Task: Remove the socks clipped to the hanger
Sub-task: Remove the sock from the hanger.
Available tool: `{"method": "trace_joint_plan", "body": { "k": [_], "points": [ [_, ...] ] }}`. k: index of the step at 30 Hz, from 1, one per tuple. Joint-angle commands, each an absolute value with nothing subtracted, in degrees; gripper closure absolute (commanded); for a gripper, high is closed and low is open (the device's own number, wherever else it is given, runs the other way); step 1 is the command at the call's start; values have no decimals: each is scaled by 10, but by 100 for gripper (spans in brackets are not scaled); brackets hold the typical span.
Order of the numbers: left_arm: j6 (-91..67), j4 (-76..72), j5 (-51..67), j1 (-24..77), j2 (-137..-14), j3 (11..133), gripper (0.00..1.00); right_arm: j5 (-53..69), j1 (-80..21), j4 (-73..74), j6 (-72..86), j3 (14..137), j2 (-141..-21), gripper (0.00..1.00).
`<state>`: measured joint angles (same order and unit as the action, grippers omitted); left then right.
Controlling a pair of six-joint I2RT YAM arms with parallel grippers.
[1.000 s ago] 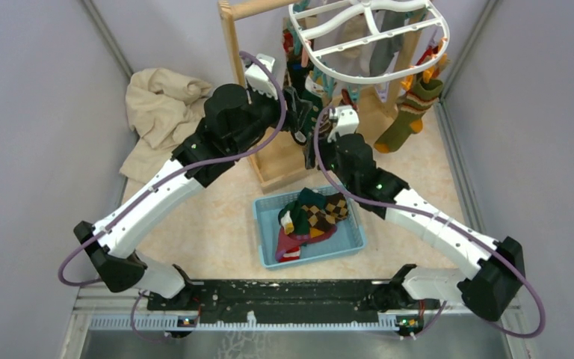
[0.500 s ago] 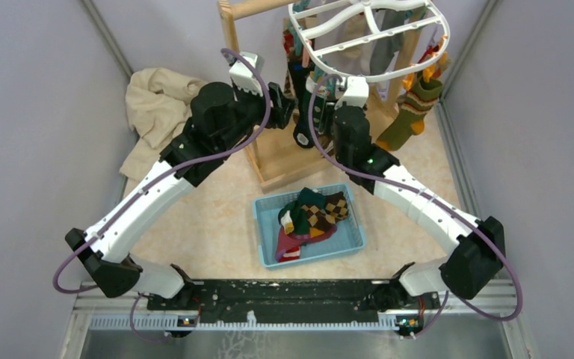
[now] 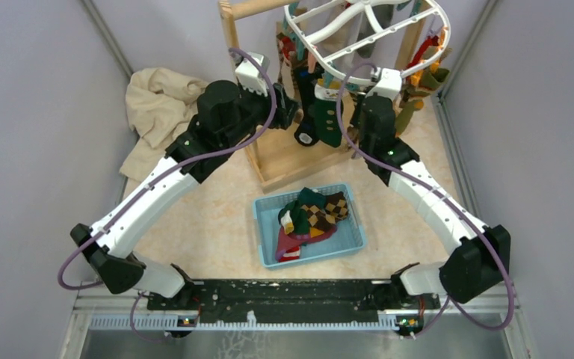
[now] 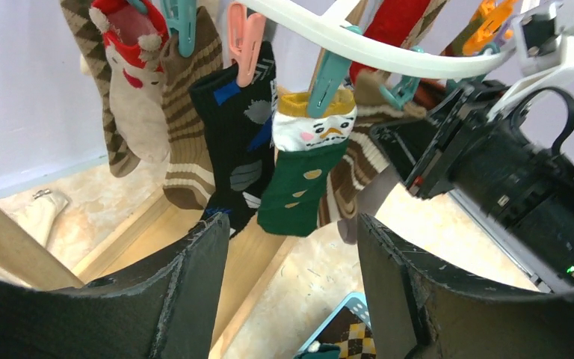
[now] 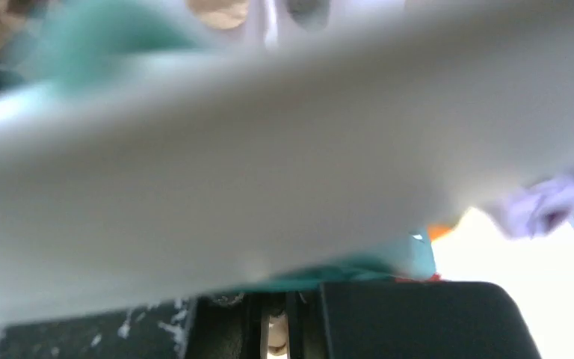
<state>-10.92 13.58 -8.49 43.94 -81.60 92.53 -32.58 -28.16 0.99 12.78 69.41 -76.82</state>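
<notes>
The white oval hanger hangs at the back with socks clipped round its rim. In the left wrist view a green snowman sock hangs from a teal clip, beside a black sock and a brown striped sock. My left gripper is open to the left of the green sock, its jaws apart and not touching it. My right gripper reaches up under the rim. Its jaws stand close together against the blurred white hanger and a teal clip.
A blue basket with several loose socks sits in the middle of the table. The wooden stand and its base are behind the left gripper. A beige cloth lies at the back left.
My right gripper rose, moved right under the hanger rim and closed. The hanger swung, carrying the right-hand socks back. My left gripper shifted slightly and stayed open.
</notes>
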Motion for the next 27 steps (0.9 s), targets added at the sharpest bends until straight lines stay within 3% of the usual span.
{"method": "trace_joint_plan", "body": {
  "k": [1,11,27],
  "points": [
    [-115,129,-45,436,-833,949,31,-301,-243,-1,148,688,-726,91],
    [-139,44,82,437,-907,982,31,-271,-230,18,148,681,-706,90],
    [-72,-30,147,424,-997,1037,28,-238,-213,38,156,674,-689,90]
  ]
}}
